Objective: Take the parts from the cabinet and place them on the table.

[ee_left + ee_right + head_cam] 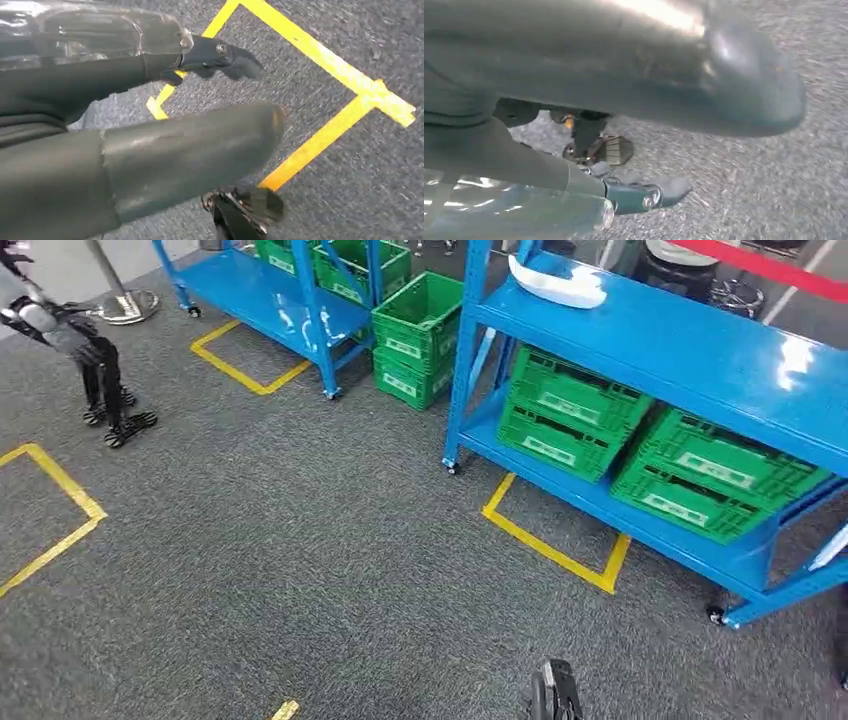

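The white part (556, 282) lies at the top centre of the head view, on the top shelf of the nearer blue cabinet (700, 350). It is a long, curved, glossy piece lying flat on the shelf near the post at the shelf's left end, with nothing touching it. Below it, on the lower shelf, sit green crates (575, 410), and more green crates (420, 335) stand stacked on the floor to the left, beside a second blue cabinet (270, 295) in the upper left.

By my reckoning the robot is in the approach step, nothing yet taken. The left hand (150, 145) hangs over grey carpet (300, 570) with yellow tape lines (325, 65) under it; its fingers (220, 55) are apart and hold nothing. The right hand (624, 85) also hangs over the carpet, fingers (644, 195) apart from the thumb, nothing between them.

The next move calls for stepping closer to the nearer cabinet and raising a hand to the top shelf. The bench for the drop-off I cannot see.
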